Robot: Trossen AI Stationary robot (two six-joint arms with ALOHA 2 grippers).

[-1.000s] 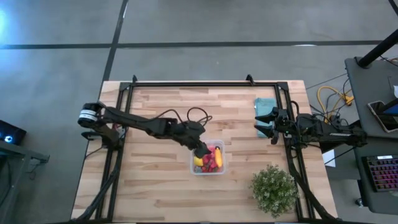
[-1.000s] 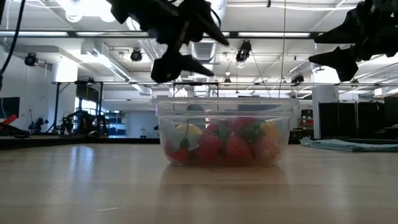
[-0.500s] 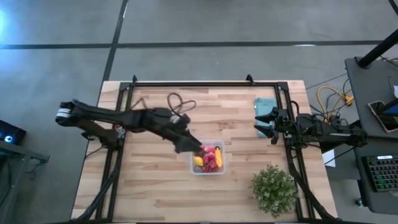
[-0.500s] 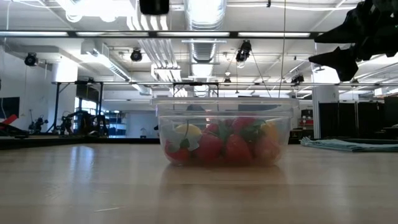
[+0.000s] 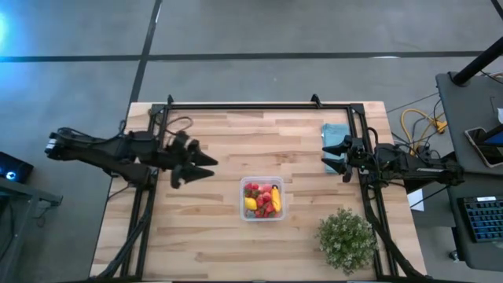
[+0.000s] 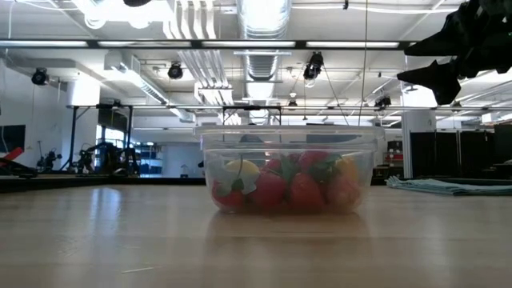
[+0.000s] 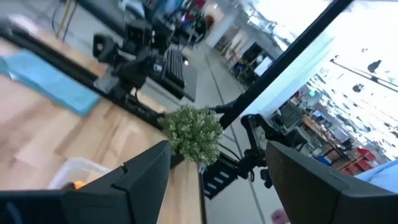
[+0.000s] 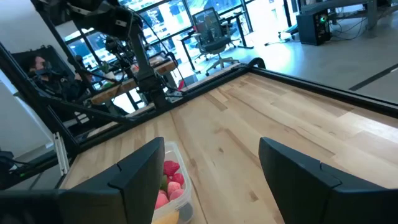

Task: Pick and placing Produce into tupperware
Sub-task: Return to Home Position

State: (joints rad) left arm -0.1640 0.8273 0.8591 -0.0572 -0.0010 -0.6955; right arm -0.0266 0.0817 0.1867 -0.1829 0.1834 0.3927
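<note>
High: produce (image 5: 263, 200) sits in tupperware (image 5: 244, 206), mid-table (image 5: 196, 228). Left gripper (image 5: 207, 165) wide, empty, near left edge. Right gripper (image 5: 325, 158) wide, parked at right edge. Low: tupperware full. Wrists: both finger pairs spread. Likely homing; next, fold left arm to rest.

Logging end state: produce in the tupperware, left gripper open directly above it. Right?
No. The high view shows the produce in the tupperware and the left gripper open, but it hangs over the table on the left arm's side of the tupperware, not above it. The right gripper is beside the teal cloth.
</note>
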